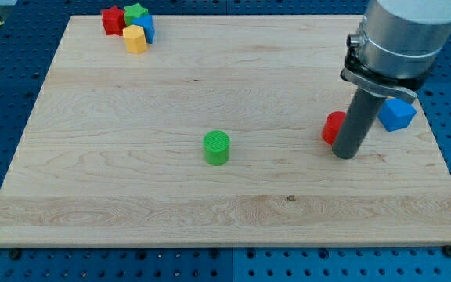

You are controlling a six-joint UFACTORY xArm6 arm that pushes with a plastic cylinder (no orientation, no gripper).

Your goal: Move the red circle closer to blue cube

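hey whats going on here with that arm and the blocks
A robot arm is pushing blocks around a wooden board with a dark rod. My tip sits at the view's right, right beside the red circle, which is partly hidden behind the rod. The blue cube lies just to the view's right of the rod, so the two are already near each other. A green cylinder stands alone mid-board, and a cluster of red, green, blue and yellow blocks sits at the view's top left.
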